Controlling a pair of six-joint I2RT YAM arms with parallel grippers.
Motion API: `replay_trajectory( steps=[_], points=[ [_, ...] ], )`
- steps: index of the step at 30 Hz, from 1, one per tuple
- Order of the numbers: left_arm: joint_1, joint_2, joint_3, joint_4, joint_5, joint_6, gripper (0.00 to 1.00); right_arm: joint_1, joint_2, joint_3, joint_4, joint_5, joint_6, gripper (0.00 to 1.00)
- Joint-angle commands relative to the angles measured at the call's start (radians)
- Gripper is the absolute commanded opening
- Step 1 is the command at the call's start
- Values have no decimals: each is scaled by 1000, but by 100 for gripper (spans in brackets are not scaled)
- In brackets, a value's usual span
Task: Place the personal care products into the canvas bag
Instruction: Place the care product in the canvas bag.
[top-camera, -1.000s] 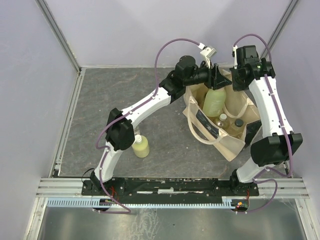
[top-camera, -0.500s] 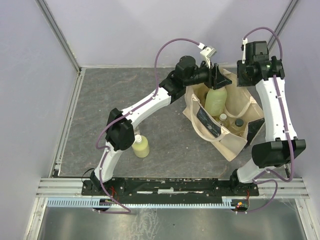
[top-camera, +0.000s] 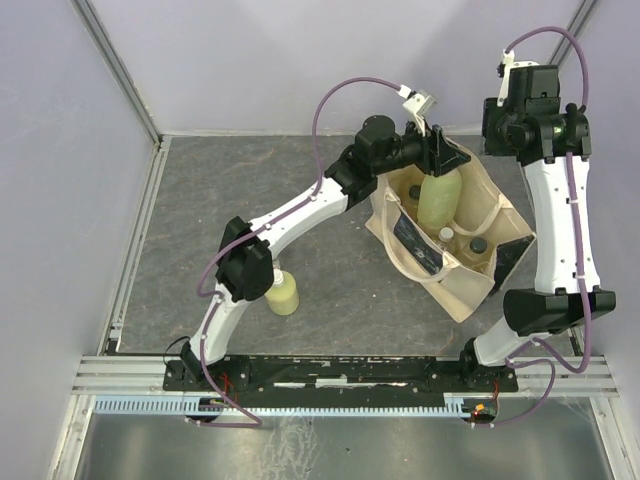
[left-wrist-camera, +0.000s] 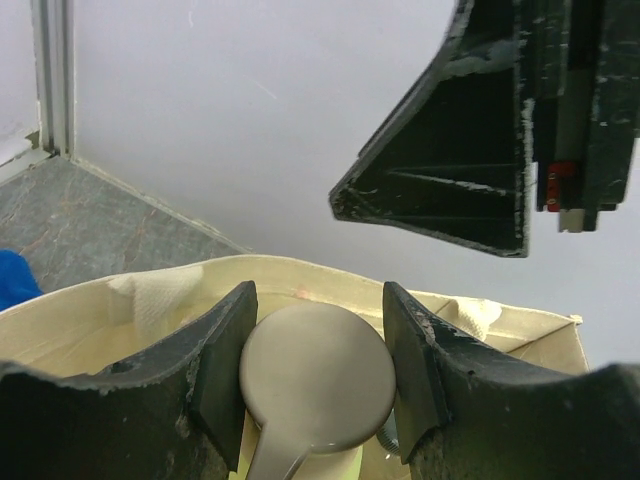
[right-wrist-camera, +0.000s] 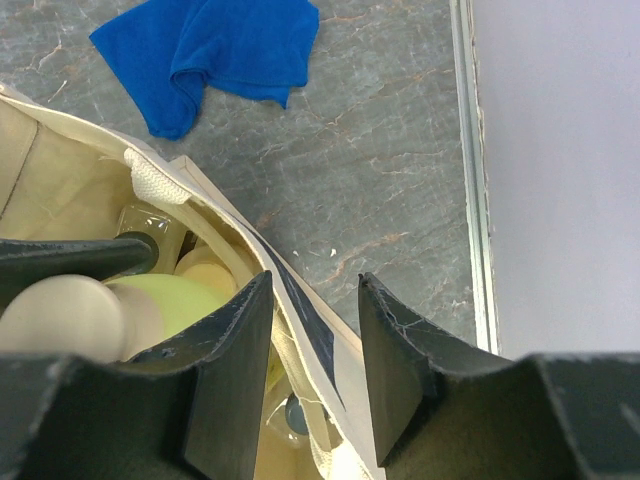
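Note:
My left gripper (top-camera: 436, 158) is shut on the pale cap (left-wrist-camera: 318, 375) of a yellow-green bottle (top-camera: 438, 200) and holds it upright inside the mouth of the beige canvas bag (top-camera: 470, 288). Two clear black-capped bottles (top-camera: 478, 244) stand in the bag beside it. Another yellow-green bottle (top-camera: 283, 293) stands on the table by the left arm. My right gripper (right-wrist-camera: 315, 290) is open, raised above the bag's far right rim (right-wrist-camera: 300, 300). The rim runs below its fingers without being pinched. The other products are partly hidden.
A blue cloth (right-wrist-camera: 215, 50) lies on the grey table behind the bag. The back wall and the right wall with its metal rail (right-wrist-camera: 470, 170) stand close to the bag. The enclosure's left rail (top-camera: 140, 230) borders the table.
My right arm has risen and swung back to the right, away from the bag's mouth. My left gripper has shifted slightly right with the bottle, which now stands more upright in the bag.

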Motion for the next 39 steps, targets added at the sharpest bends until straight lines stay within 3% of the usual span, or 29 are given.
replay_trajectory(
  steps=[1,14,24,29,39],
  points=[
    [-39,-10,91,228,-29,23,3,-5,-20,-8,11,-15,9,47],
    [-74,-14,42,254,-71,51,3,-6,-79,-117,41,-21,0,47],
    [-75,-209,-303,265,-98,110,3,-5,-118,-168,52,-22,-6,47],
    [-75,-290,-407,262,-118,137,3,-5,-132,-203,51,-38,-5,44],
    [-76,-296,-404,243,-104,128,3,-5,-135,-264,46,-71,-4,43]
  ],
)
